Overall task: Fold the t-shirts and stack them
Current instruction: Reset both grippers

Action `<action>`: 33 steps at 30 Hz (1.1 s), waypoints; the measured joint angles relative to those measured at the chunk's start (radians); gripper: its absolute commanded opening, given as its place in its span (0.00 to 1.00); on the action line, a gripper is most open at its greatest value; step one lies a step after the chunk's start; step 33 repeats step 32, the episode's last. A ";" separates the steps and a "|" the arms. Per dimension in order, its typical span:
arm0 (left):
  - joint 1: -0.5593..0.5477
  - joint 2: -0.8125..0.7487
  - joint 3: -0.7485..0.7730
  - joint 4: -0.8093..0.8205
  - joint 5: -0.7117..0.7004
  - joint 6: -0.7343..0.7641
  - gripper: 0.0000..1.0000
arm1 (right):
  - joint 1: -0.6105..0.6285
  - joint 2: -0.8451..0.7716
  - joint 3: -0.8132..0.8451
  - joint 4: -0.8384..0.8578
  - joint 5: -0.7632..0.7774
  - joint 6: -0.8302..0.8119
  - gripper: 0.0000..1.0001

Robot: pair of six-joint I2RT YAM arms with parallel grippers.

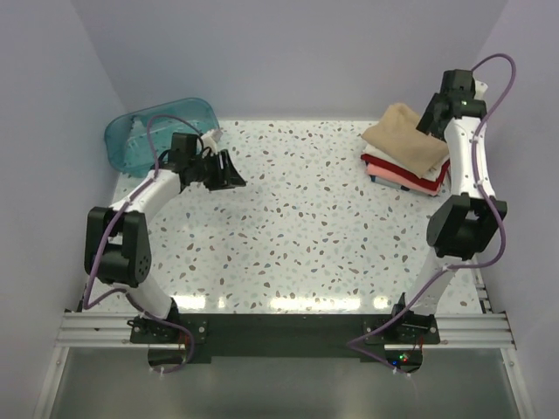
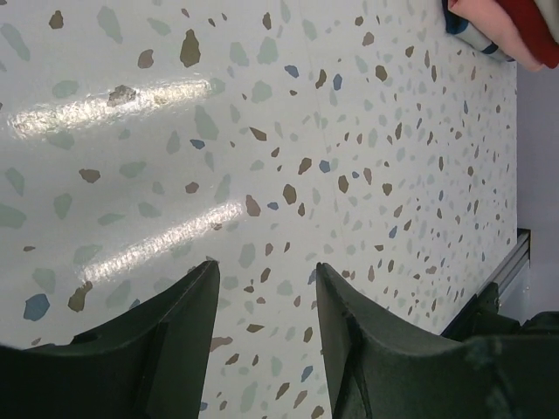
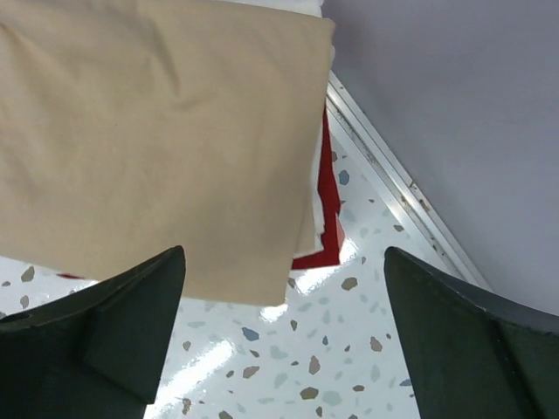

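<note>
A folded tan t-shirt (image 1: 403, 138) lies on top of a stack at the table's far right, over cream-white, red (image 1: 397, 168) and pink (image 1: 403, 179) folded shirts. In the right wrist view the tan shirt (image 3: 148, 140) fills the upper left, with a red edge (image 3: 329, 196) under it. My right gripper (image 1: 430, 120) hovers above the stack's far right corner, open wide and empty (image 3: 284, 262). My left gripper (image 1: 229, 171) is just left of the table's centre, open and empty above bare table (image 2: 265, 271). The stack's corner shows in the left wrist view (image 2: 515, 26).
A translucent teal plastic tub (image 1: 157, 131) lies tilted at the far left corner behind the left arm. Lilac walls close in the table on three sides. A metal rail (image 3: 397, 183) runs along the right edge next to the stack.
</note>
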 measured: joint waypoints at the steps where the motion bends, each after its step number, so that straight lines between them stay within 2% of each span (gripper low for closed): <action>1: 0.000 -0.022 -0.011 0.003 -0.006 -0.001 0.53 | 0.000 -0.043 -0.045 0.012 0.001 -0.002 0.99; 5: 0.000 -0.085 -0.049 0.015 -0.031 -0.008 0.55 | 0.000 -0.243 -0.233 0.078 -0.049 -0.013 0.99; 11: 0.000 -0.202 -0.140 0.040 -0.098 -0.036 0.56 | 0.035 -0.505 -0.555 0.241 -0.253 -0.024 0.99; 14: 0.000 -0.290 -0.190 0.056 -0.158 -0.058 0.56 | 0.134 -0.570 -0.707 0.311 -0.322 -0.031 0.99; 19: 0.000 -0.414 -0.254 0.076 -0.255 -0.082 0.56 | 0.378 -0.596 -0.931 0.405 -0.402 -0.031 0.99; 21: 0.000 -0.458 -0.286 0.088 -0.292 -0.092 0.56 | 0.438 -0.613 -1.000 0.426 -0.424 -0.022 0.99; 26: 0.000 -0.553 -0.359 0.102 -0.379 -0.119 0.56 | 0.499 -0.678 -1.075 0.461 -0.441 -0.006 0.99; 33: 0.000 -0.612 -0.381 0.112 -0.459 -0.137 0.59 | 0.513 -0.739 -1.096 0.485 -0.439 -0.006 0.99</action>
